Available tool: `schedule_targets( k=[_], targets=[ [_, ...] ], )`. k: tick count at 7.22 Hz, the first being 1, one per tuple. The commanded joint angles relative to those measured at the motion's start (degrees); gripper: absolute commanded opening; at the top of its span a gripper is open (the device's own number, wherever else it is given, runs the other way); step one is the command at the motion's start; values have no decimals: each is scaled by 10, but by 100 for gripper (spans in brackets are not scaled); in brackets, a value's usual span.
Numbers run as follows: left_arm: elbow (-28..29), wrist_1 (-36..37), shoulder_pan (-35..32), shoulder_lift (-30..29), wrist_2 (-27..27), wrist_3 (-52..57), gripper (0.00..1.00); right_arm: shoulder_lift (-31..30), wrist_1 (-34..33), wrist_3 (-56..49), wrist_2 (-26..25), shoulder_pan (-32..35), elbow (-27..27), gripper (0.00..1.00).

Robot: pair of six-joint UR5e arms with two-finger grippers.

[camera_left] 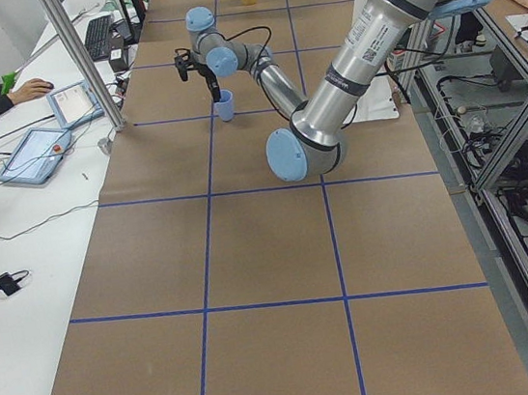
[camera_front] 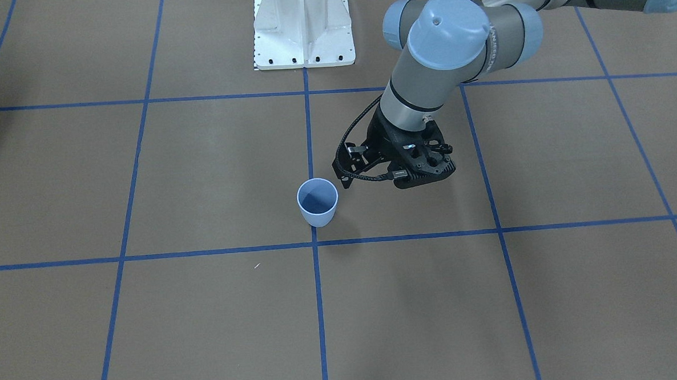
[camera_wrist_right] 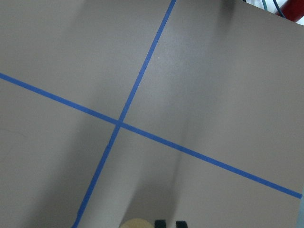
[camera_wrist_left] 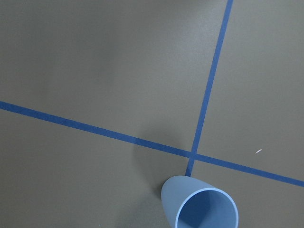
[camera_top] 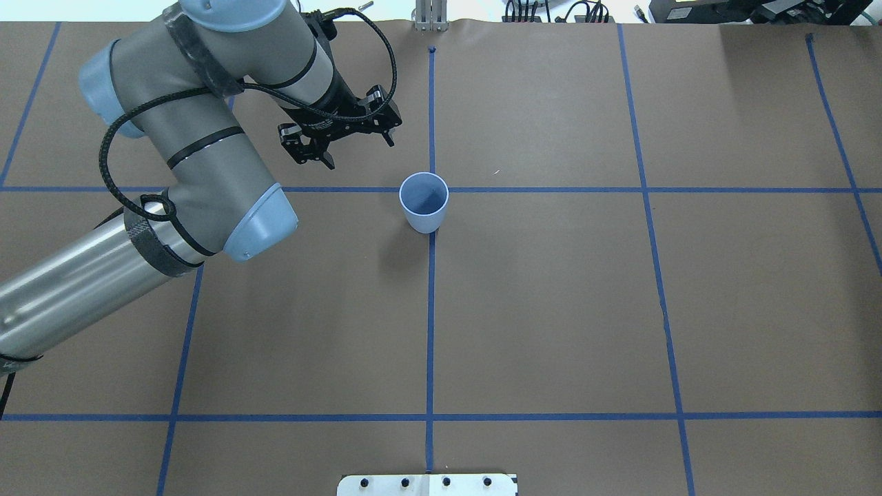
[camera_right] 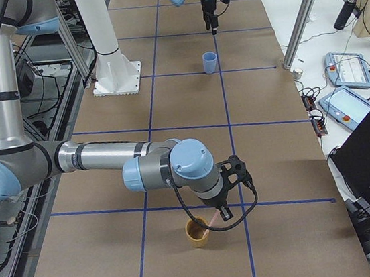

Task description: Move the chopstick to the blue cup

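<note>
The blue cup (camera_top: pixel 423 210) stands upright and empty at a tape crossing mid-table; it also shows in the front view (camera_front: pixel 317 207) and the left wrist view (camera_wrist_left: pixel 199 209). My left gripper (camera_top: pixel 358 149) hovers just beside the cup, on its far left, open and empty. At the table's right end a pink chopstick (camera_right: pixel 213 220) leans out of a tan cup (camera_right: pixel 196 233). My right gripper (camera_right: pixel 221 210) is right above that cup. Its fingertips (camera_wrist_right: pixel 160 223) stand close together and seem closed on the chopstick. The tan cup's rim (camera_wrist_right: pixel 135 223) shows beside them.
The white robot base (camera_front: pixel 303 37) stands at the table's robot side. A white desk with tablets (camera_left: pixel 39 149), an operator and a metal post (camera_left: pixel 80 56) runs along the far side. Blue tape lines grid the brown table.
</note>
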Motion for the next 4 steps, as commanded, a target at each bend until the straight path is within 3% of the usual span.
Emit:
schedule_targets(
  k=[1,4],
  targets=[
    [0,0,-1,1,0,1,98,30,-107,-1,-1,20,66,0],
    [-4,-1,-2,1,2,5,98,154,-234,2,-3,19,58,0]
  ],
)
